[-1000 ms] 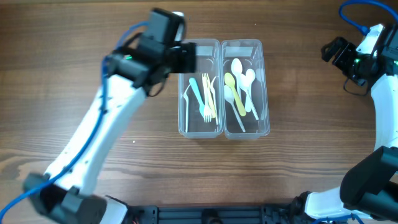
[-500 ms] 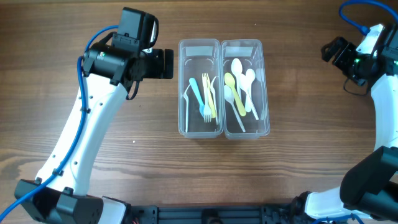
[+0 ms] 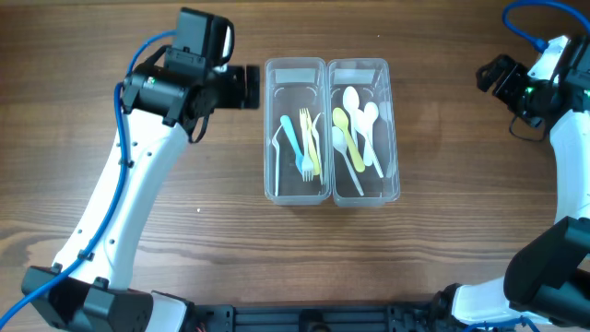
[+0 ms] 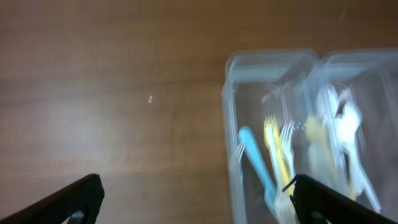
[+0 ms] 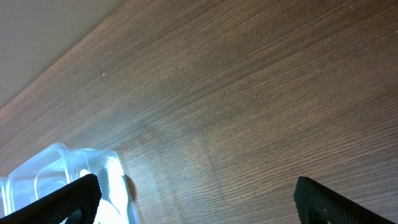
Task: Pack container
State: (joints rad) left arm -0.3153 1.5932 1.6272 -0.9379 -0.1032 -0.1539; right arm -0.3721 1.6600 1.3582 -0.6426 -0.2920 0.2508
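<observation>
Two clear plastic containers stand side by side at the table's middle. The left container (image 3: 296, 129) holds a blue fork, a yellow fork and clear forks (image 3: 307, 143). The right container (image 3: 362, 129) holds white, yellow and clear spoons (image 3: 355, 129). My left gripper (image 3: 241, 88) is open and empty, just left of the left container's far corner. In the left wrist view the left container (image 4: 233, 124) and its forks (image 4: 273, 155) show blurred at the right. My right gripper (image 3: 489, 74) is open and empty at the far right. The right wrist view shows a container corner (image 5: 74, 168).
The wooden table (image 3: 442, 231) surrounds the containers. My left arm (image 3: 129, 203) crosses the table's left side. My right arm (image 3: 567, 138) runs along the right edge.
My left gripper drew back leftward from above the left container a second ago. The right arm has not moved.
</observation>
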